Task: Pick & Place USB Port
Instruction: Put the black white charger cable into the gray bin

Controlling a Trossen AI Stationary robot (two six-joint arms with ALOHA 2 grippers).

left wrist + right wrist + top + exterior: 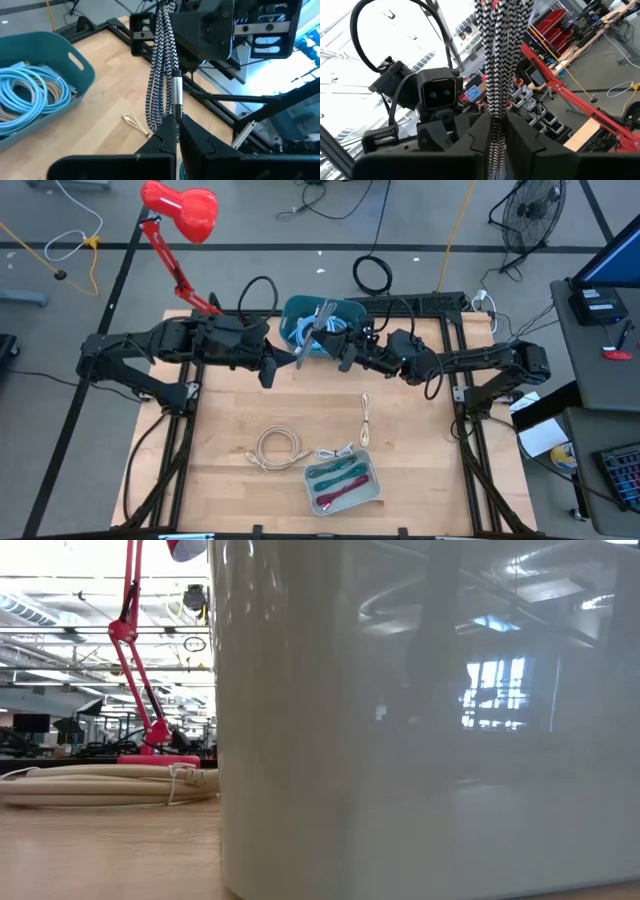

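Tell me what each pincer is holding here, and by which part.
Both hold one braided black-and-white cable. The left pincer pinches it just below its metal plug; the right pincer grips the bundled strands further along, above the teal bin.

Bare wood mid-table (250,405); teal bin (295,320) and both arms crowd the far edge, tray (345,485) and coiled cable (278,448) near.

floor (250,220): grey — cables | red lamp (185,208) | fan (530,215)
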